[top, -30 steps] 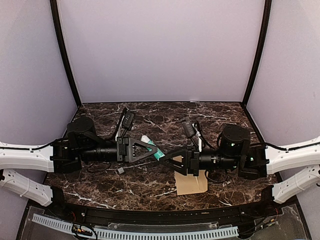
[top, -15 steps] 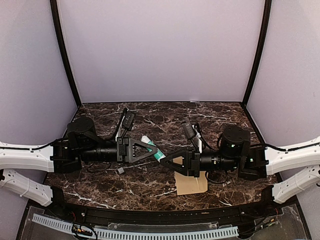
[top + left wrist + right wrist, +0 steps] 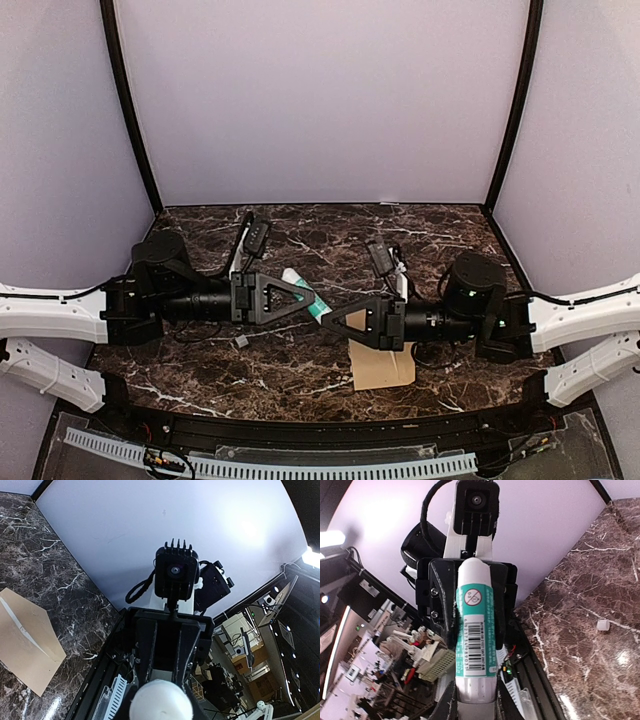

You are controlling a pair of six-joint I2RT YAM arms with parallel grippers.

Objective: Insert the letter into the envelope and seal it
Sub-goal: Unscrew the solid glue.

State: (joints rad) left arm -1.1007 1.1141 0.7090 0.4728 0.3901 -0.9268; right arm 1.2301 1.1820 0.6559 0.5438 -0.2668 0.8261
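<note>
A white and teal glue stick hangs in the air between my two grippers, which point at each other above the table's middle. My left gripper is shut on one end, which shows end-on as a white disc in the left wrist view. My right gripper is shut on the other end, and the labelled body runs away from it toward the left gripper. The tan envelope lies flat on the table under the right wrist; in the left wrist view, the envelope shows a pale line across it. The letter is out of view.
A small white cap-like piece lies on the dark marble table below the left arm; the top view shows the piece too. Cables trail from both wrist cameras. Lilac walls close the table in on three sides.
My right gripper's jaws have narrowed onto the glue stick and its arm has shifted slightly. The left gripper has kept its hold on the stick and hardly moved.
</note>
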